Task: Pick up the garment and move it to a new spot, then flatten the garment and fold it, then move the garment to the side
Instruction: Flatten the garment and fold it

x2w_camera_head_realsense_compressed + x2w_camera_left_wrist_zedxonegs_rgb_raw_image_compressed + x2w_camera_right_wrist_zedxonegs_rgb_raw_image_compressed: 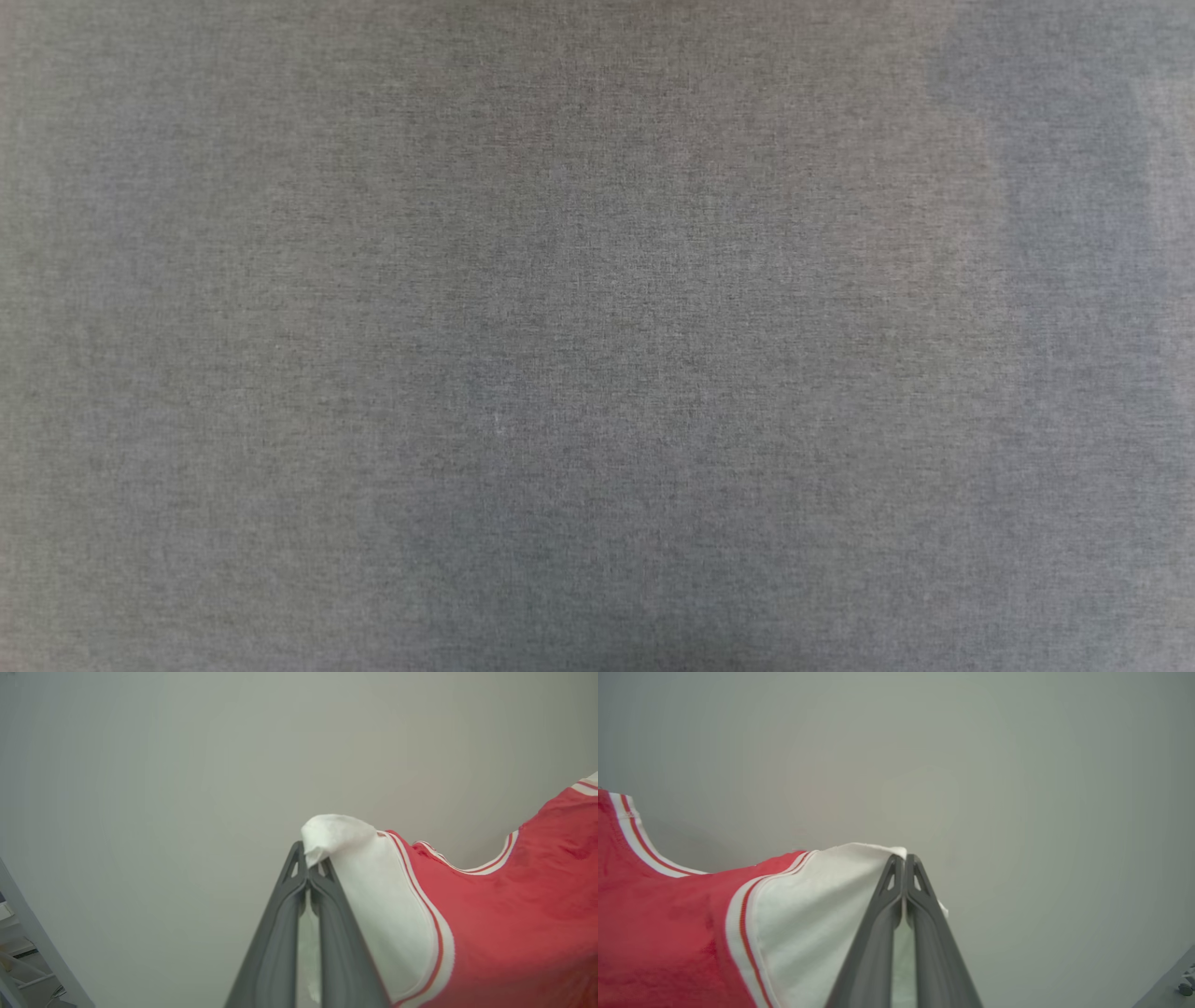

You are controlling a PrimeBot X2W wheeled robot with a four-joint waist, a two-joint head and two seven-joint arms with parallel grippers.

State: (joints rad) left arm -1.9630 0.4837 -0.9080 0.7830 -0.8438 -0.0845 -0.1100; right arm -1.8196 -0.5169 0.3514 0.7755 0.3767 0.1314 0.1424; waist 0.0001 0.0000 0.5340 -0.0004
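The garment (514, 914) is a red T-shirt with white sleeves and red-and-white striped trim. It hangs stretched between my two grippers in front of a plain pale surface. In the left wrist view my left gripper (308, 858) is shut on the tip of one white sleeve (383, 896), and the red body runs off to the right. In the right wrist view my right gripper (903, 858) is shut on the other white sleeve (817, 905), with the garment's red body (668, 933) spreading left. The striped collar (486, 865) dips between the shoulders.
A grey woven surface (597, 336) lies close before the head camera; what it is I cannot tell. A pale slanted frame (32, 942) stands at the lower left of the left wrist view. A grey edge with a small wheel (1184, 989) sits at the right wrist view's lower right.
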